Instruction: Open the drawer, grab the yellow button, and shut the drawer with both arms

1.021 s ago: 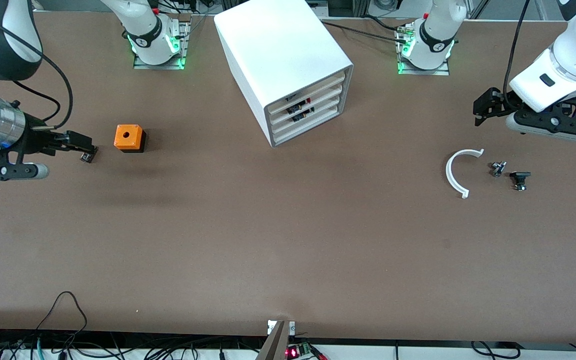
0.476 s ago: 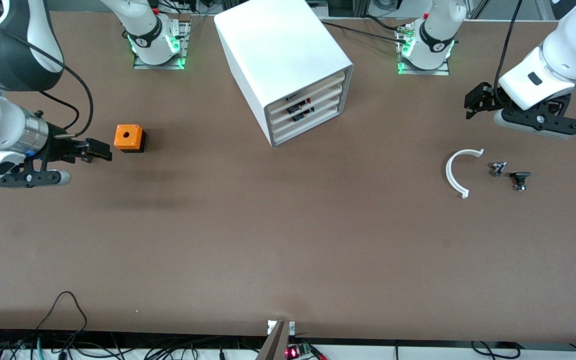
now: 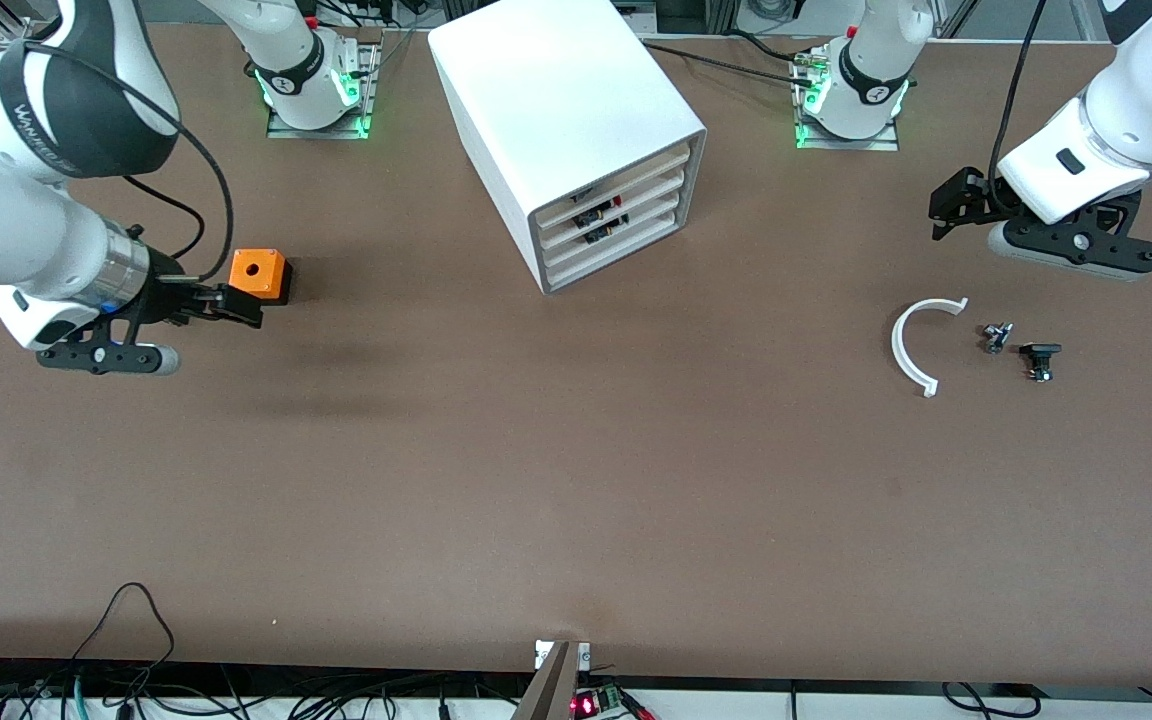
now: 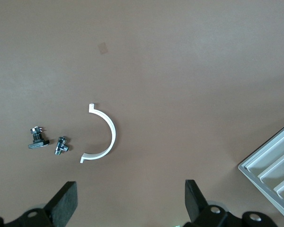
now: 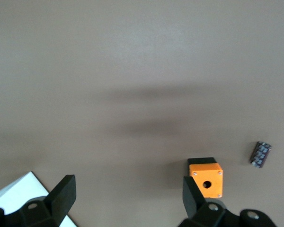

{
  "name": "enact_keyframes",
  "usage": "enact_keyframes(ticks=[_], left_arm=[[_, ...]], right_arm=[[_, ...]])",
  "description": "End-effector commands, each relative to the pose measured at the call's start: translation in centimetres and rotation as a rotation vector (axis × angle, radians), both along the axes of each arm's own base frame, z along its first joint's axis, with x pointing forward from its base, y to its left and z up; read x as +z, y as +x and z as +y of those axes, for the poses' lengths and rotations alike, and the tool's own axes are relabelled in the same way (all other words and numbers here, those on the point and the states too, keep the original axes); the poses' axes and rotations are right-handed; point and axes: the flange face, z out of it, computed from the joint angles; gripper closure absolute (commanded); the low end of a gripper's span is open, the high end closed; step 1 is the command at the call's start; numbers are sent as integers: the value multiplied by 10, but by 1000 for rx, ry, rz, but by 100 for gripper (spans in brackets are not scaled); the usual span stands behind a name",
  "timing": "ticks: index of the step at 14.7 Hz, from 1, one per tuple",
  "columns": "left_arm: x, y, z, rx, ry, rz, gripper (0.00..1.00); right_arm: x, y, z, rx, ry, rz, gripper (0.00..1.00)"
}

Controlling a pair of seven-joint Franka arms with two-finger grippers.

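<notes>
You had both hands spread: right hand [image 3: 236, 305] over the surface beside the cabinet [image 3: 568, 130], left hand [image 3: 944, 208] likewise. Every drawer [image 3: 614, 217] was shut, button unseen; best square up first.

The brown bench [image 5: 132, 47] fills most of the frame. The right pincer [image 5: 127, 198] enters at one edge, its two black fingers [image 5: 61, 196] set wide apart with bare bench between them. An orange cube [image 5: 206, 179] with a round hole in its upper face sits on a black base just beside one fingertip. A small dark block [image 5: 261, 154] lies near the cube, apart from it. A white cabinet corner [image 5: 19, 191] shows by the other finger. Two soft shadow bands [image 5: 146, 127] cross the middle of the frame.
</notes>
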Motion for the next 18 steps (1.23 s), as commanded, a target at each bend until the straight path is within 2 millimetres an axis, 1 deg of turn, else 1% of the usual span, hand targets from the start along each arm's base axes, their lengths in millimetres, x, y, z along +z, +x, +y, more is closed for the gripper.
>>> enact_keyframes(ticks=[1, 2, 4, 5, 6, 7, 8, 10, 11, 12, 13, 14, 15, 16, 17, 18], left_arm=[[4, 3, -3, -18, -18, 1, 0], [4, 3, -3, -18, -18, 1, 0], [4, 3, -2, -17, -17, 3, 0], [4, 3, -3, -16, -23, 4, 0], [2, 1, -9, -23, -36, 21, 0], [1, -3, -14, -22, -81, 50, 0], [-6, -8, -22, -21, -147, 118, 0], [-39, -11, -42, -28, -312, 314, 0], [-55, -10, -51, -41, -390, 385, 0], [-72, -5, -60, -72, -463, 427, 0], [-95, 2, -68, -119, -545, 469, 0], [-119, 9, -80, -175, -639, 502, 0], [-144, 18, -86, -209, -729, 511, 0], [-159, 27, -96, -226, -797, 482, 0], [-171, 26, -110, -240, -819, 461, 0], [-181, 22, -120, -246, -846, 443, 0]], right_arm=[[0, -3, 25, -77, 3, -10, 0], [0, -4, 30, -118, 0, -12, 0], [2, -9, 56, -166, -5, -22, 0], [1, -10, 64, -199, -7, -25, 0], [3, -12, 75, -222, -7, -31, 0], [0, -12, 82, -247, -8, -35, 0], [-2, -13, 90, -269, -9, -34, 0], [-4, -15, 104, -316, -13, -38, 0], [-7, -15, 109, -335, -17, -32, 0], [-8, -17, 116, -347, -24, -33, 0], [-12, -18, 121, -346, -29, -29, 1], [-15, -17, 122, -346, -32, -23, 1], [-16, -18, 124, -349, -34, -23, 2], [-16, -18, 127, -348, -31, -25, 4], [-17, -19, 130, -361, -32, -24, 5], [-19, -21, 137, -377, -33, -24, 5]])
